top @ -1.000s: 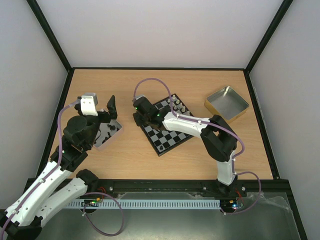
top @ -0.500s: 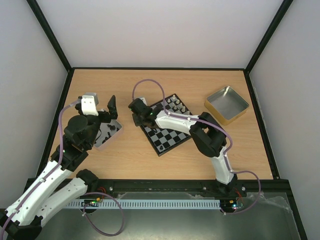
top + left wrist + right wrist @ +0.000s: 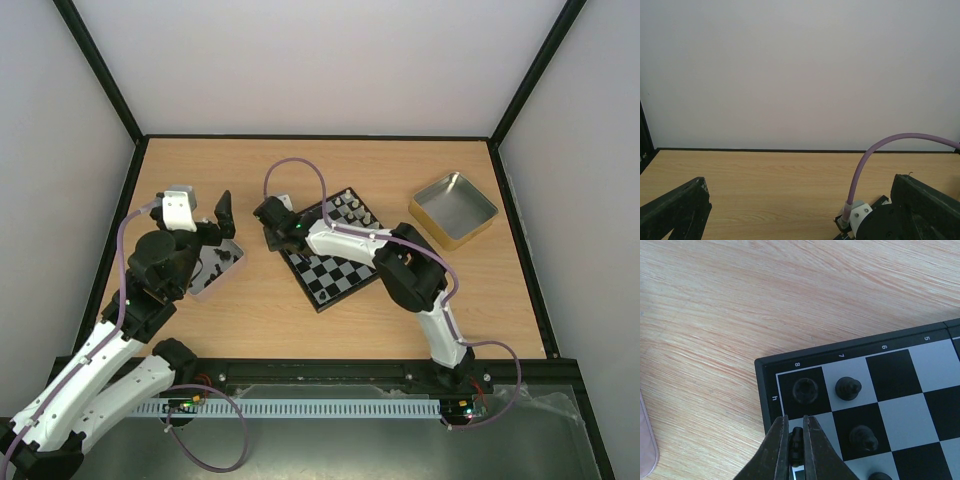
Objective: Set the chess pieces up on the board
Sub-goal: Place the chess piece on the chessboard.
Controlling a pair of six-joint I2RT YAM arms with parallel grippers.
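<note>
— Where does the board sit?
— The board (image 3: 332, 272) lies turned at an angle near the middle of the wooden table (image 3: 400, 170), between two shallow tins and well apart from both.

— And the right gripper?
— The right gripper (image 3: 796, 432) hangs over the board's far-left corner. Its two fingers (image 3: 779, 450) stand almost together, pinching a small black piece (image 3: 797, 444) between the tips. That piece is over the pale square next to the corner square marked 8 and h. I cannot tell whether its base touches the board.

— What else stands on that corner?
— Four more black pieces: one on the corner square (image 3: 805, 389), one on the pale square beside it (image 3: 848, 388), one on the dark square behind that (image 3: 863, 436), and one on the next pale square. Seen from above, a row of silvery pieces (image 3: 351, 207) stands along the far-right edge.

— The left gripper?
— The left gripper (image 3: 218, 228) has its jaws wide apart and holds nothing. It hovers above the left tin (image 3: 234, 262), which has dark pieces (image 3: 213, 268) in it. Its own camera looks level across the table toward the pale back wall.

— The other tin?
— The gold-sided tin (image 3: 481, 213) rests at the far right, near the table's edge
</note>
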